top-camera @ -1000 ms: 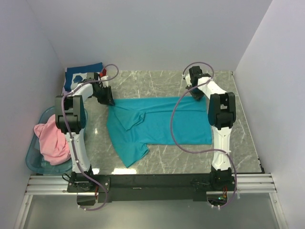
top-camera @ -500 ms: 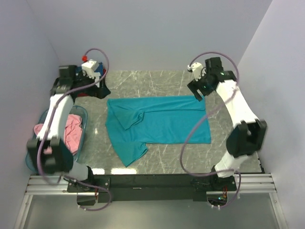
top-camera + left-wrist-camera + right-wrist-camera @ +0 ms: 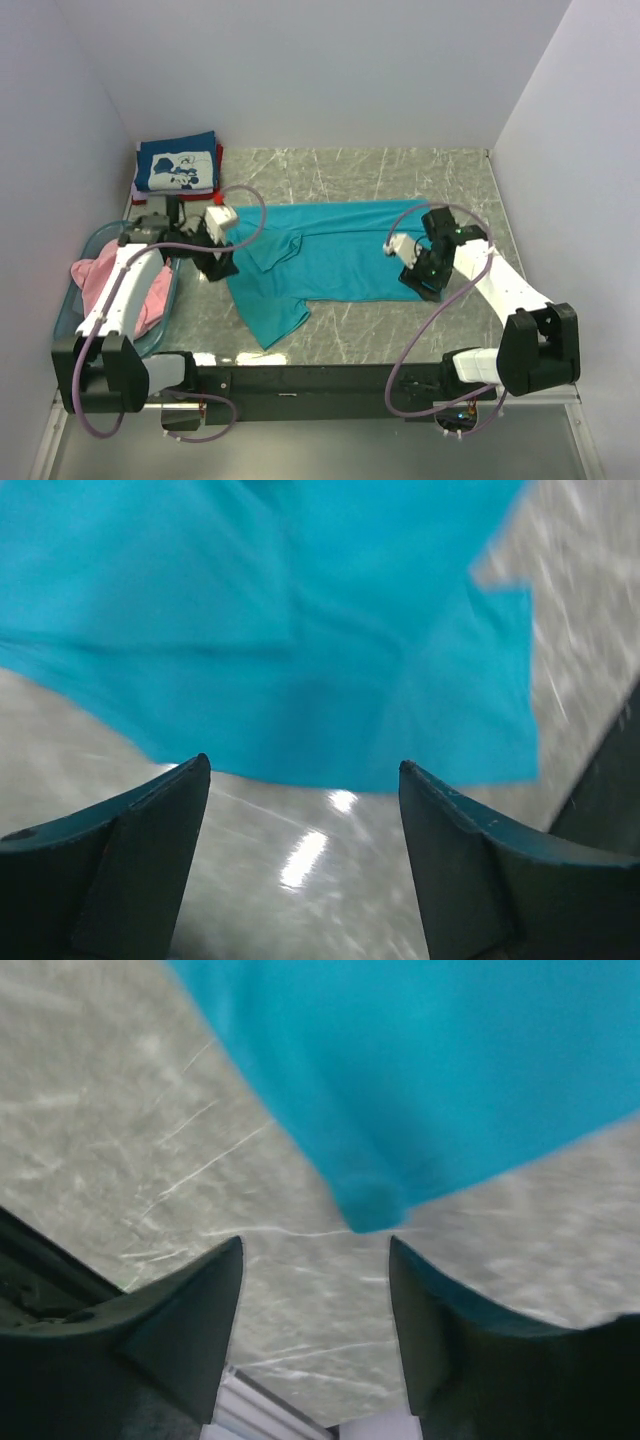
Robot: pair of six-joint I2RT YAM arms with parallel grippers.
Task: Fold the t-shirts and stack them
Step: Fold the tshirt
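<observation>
Well, the left end effector (image 3: 216,263) is raised above the left edge of the teal t-shirt (image 3: 340,255). Its fingers (image 3: 130,830) are spread apart with nothing between them. From its wrist view the shirt's hem lies just past the fingertips, with bare counter (image 3: 400,335) under the gap. The right end effector (image 3: 416,280) is down at the teal t-shirt's near right corner, likewise released; that corner shows just beyond its gap, not pinched.

The teal t-shirt lies spread on the middle of the counter, with a flap of cloth folded over near its left end and a sleeve sticking out toward the arms' bases. Left of the teal t-shirt, a pink t-shirt (image 3: 100,285) is heaped in a light-blue basket (image 3: 68,335). Beyond the teal t-shirt's far left corner, a folded navy t-shirt (image 3: 178,166) with white print tops a red one (image 3: 218,158).
</observation>
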